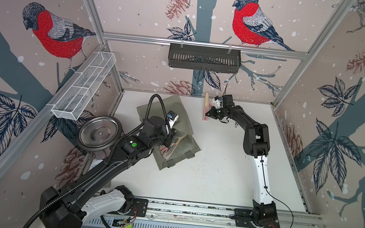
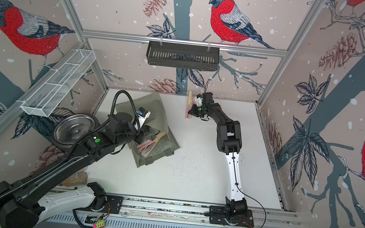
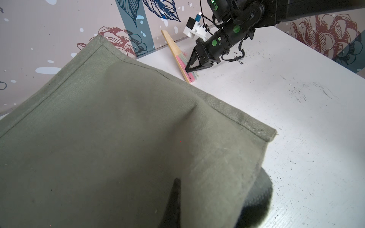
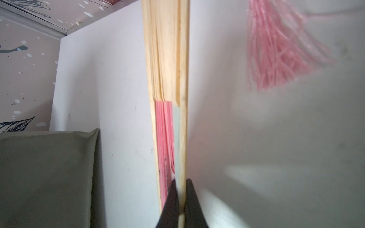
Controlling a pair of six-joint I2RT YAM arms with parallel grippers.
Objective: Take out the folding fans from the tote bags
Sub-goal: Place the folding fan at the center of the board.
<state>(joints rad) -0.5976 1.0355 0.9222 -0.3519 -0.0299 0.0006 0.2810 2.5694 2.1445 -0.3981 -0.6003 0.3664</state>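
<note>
The olive tote bag (image 1: pixel 172 108) lies on its side at the back left of the white table (image 1: pixel 217 170), and it shows in both top views. Several closed folding fans (image 1: pixel 171 149) lie inside its open mouth. My left gripper (image 1: pixel 170 139) is shut on the fabric at that mouth. In the left wrist view the cloth (image 3: pixel 98 138) drapes over the jaws, with one dark finger (image 3: pixel 175 197) showing. At the back wall my right gripper (image 1: pixel 208 115) is shut on the outer bamboo slat of a pink folding fan (image 4: pixel 167 59). This fan (image 1: pixel 206 105) rests on the table beside the bag, with its pink tassel (image 4: pixel 276 49) next to it.
A steel bowl (image 1: pixel 100 132) sits upright at the left wall behind my left arm. A white wire-mesh tray (image 1: pixel 84 84) hangs on the left rail. A black slotted basket (image 1: pixel 204 58) hangs on the back rail. Dark specks dot the table (image 1: pixel 203 170).
</note>
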